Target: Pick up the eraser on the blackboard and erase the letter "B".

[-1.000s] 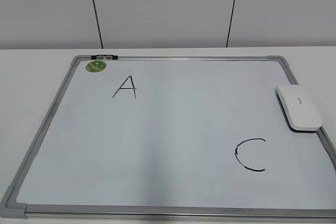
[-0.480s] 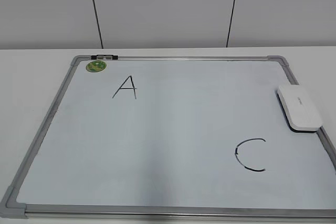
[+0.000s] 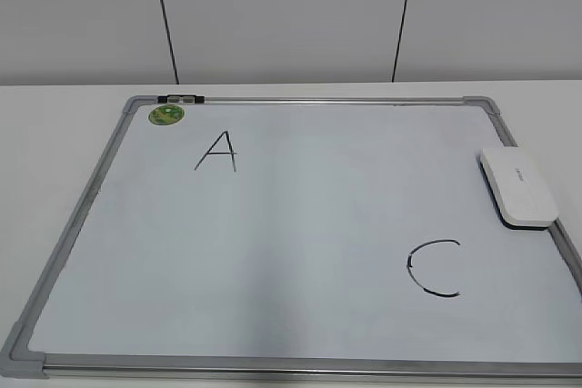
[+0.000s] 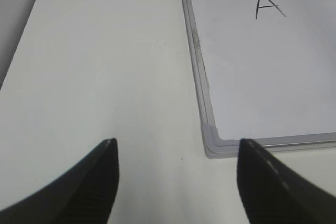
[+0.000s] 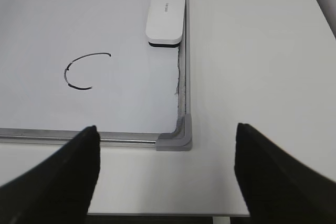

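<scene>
The blackboard (image 3: 300, 224) shows A and C only; no letter "B" is visible. The eraser (image 5: 166, 17) lies ahead of the right gripper (image 5: 165, 182), slightly left of the frame, long axis pointing away. The right arm is nearer. Both grippers' jaws stand apart, left gripper (image 4: 176, 182) empty.

White table (image 3: 55, 106); grey panelled wall (image 3: 282, 15) with dark seams

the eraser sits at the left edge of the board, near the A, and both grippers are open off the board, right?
Not quite: the eraser sits at the board's right edge, above the C, as the exterior view shows. Both grippers, left and right, are indeed open off the board.
</scene>
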Motion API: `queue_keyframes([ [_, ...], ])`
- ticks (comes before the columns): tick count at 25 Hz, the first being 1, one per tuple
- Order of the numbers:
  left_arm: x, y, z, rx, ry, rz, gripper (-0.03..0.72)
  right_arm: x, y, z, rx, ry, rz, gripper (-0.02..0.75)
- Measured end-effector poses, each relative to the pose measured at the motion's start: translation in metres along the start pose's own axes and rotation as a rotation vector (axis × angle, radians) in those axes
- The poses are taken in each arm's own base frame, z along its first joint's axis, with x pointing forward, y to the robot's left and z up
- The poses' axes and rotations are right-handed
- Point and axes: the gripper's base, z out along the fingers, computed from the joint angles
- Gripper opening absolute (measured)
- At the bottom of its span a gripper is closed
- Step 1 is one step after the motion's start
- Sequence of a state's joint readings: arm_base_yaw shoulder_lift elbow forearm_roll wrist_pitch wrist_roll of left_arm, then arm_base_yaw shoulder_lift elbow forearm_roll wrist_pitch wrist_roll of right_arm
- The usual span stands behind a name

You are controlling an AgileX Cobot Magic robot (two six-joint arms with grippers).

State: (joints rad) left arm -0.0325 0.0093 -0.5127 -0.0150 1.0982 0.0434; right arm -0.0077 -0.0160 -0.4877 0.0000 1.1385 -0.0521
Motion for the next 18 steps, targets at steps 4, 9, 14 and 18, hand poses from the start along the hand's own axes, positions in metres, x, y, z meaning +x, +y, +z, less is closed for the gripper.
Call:
queue_keyframes([
  [4,0.0000,0.0000,0.0000,0.000,0.000,0.000,0.514,0.0000,0.0000,0.0000,0.000,0.000,0.000,0.592],
  [9,0.0000,0.0000,0.0000,0.000,0.000,0.000,0.508,0.0000,0.0000,0.0000,0.000,0.000,0.000,0.592],
  [14,0.0000,0.0000,0.0000,0.000,0.000,0.000,0.497,0.0000,0.0000,0.0000,0.000,0.000,0.000,0.592],
  [18,0.0000,0.0000,0.0000,0.000,0.000,0.000,0.496,0.0000,0.0000,0.0000,0.000,0.000,0.000,0.592],
])
